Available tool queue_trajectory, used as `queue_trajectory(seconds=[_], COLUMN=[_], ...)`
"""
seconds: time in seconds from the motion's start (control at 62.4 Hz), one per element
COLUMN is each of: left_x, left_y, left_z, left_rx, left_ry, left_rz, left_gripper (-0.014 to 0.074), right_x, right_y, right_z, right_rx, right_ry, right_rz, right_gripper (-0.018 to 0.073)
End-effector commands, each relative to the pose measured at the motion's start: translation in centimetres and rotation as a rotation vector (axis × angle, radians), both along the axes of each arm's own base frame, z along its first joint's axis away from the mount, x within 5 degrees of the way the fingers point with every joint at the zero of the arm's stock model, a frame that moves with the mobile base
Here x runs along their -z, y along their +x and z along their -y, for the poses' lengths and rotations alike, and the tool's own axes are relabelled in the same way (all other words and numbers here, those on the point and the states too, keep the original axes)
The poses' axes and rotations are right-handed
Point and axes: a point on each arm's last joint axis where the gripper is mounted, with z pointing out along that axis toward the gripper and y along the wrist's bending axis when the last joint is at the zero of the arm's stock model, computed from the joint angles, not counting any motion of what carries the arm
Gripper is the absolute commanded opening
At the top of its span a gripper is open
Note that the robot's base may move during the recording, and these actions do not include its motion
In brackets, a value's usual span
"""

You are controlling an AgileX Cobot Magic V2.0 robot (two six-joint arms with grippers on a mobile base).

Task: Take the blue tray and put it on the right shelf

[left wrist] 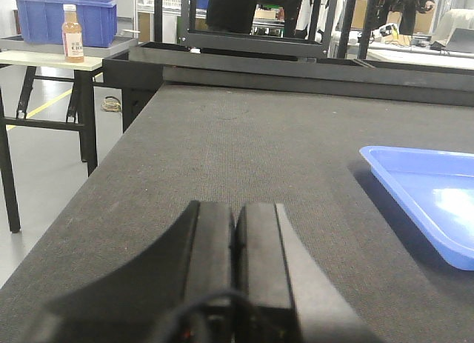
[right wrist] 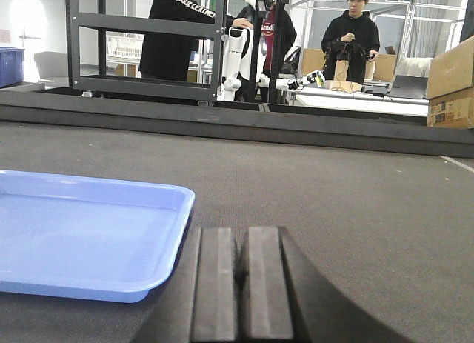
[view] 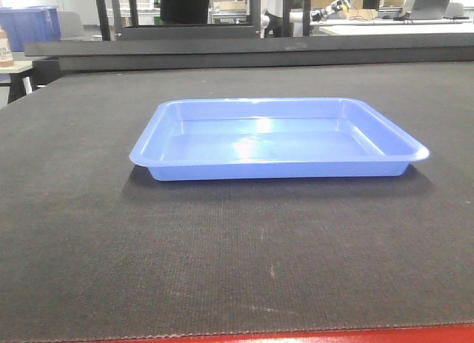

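My left gripper (left wrist: 235,239) hangs low over the near part of the dark table (left wrist: 222,150), its two black fingers pressed flat together with nothing between them. My right gripper (right wrist: 243,261) sits the same way, closed on nothing. Neither one touches the tabletop. The blue tray (view: 278,139) lies flat and empty on the table's woven surface, in the middle of the front camera's view. Its long side faces the camera and its glossy floor catches the overhead light. It lies between my two grippers: its near left corner shows to the right of my left gripper, well apart from the fingers. Its right rim comes near my right gripper's left side without touching it. A thin red edge (view: 296,335) runs along the table's near side. Far left, beyond the table, a side table (left wrist: 44,59) carries a bottle (left wrist: 72,33) with a white cap (its label is too small to read), and a deep blue bin (left wrist: 63,17) stands behind it. Far back on the right, a person in a black hoodie (right wrist: 352,32) stands at a desk, and cardboard boxes (right wrist: 450,80) are stacked at the right edge.
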Motion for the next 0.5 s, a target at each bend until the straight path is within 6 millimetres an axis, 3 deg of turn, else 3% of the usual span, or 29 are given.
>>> queue_trajectory(seconds=[0.0,0.481], left_x=[0.14,0.14], left_y=[-0.04,-0.04], left_z=[-0.01,-0.03], left_rx=[0.002,0.003], left_ry=[-0.01,-0.038], left_rz=[0.067,0.065], left_gripper=[-0.0048,-0.0048], right_x=[-1.59,-1.67], right_y=[-0.51,-0.54], right_z=[0.05,0.07], right_rx=[0.005,0.009], right_ry=[0.001,-0.001], right_rz=[0.124,0.131], right_gripper=[0.0057,0.0057])
